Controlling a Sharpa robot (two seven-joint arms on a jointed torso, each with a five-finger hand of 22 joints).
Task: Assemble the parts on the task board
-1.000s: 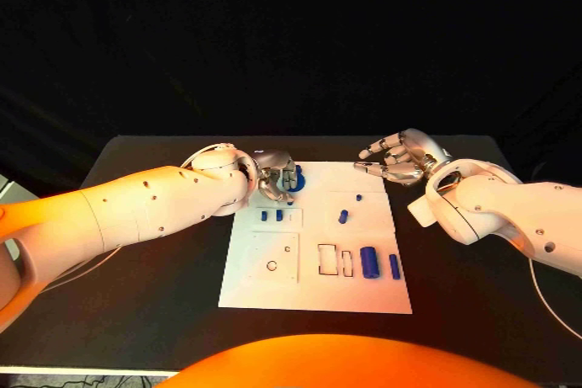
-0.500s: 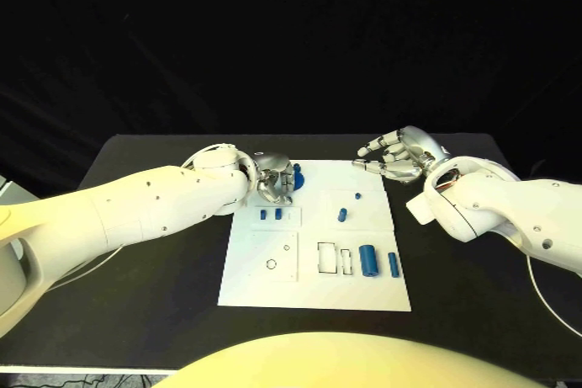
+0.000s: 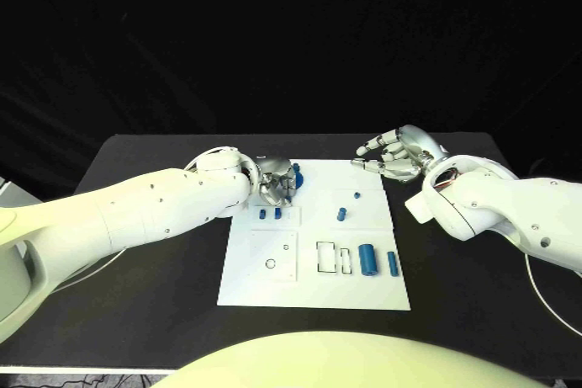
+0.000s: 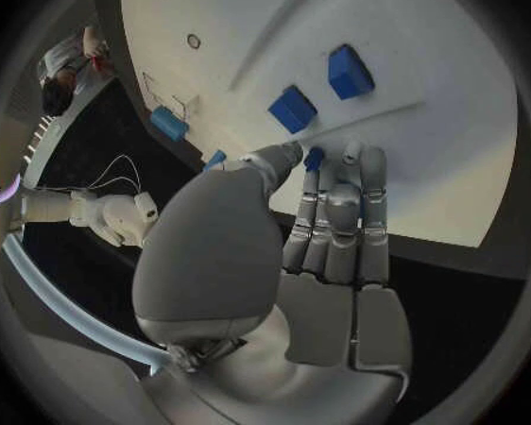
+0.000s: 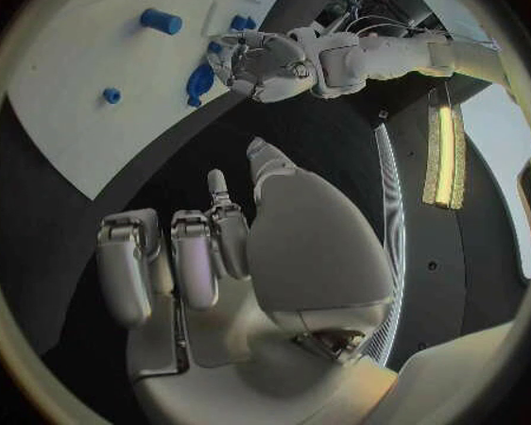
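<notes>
The left hand (image 4: 325, 227) hovers part open near a small blue part (image 4: 314, 157) over the white task board (image 4: 431, 132)

Head cam looks down over the flat white task board (image 3: 313, 274); both wrist fisheyes sit close behind their hands, sharing that board.

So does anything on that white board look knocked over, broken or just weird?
Nothing stands out. The task board lies flat and square on the table, its blue parts neatly placed. The left robot hand works at the far edge; the right robot hand hovers empty.
</notes>
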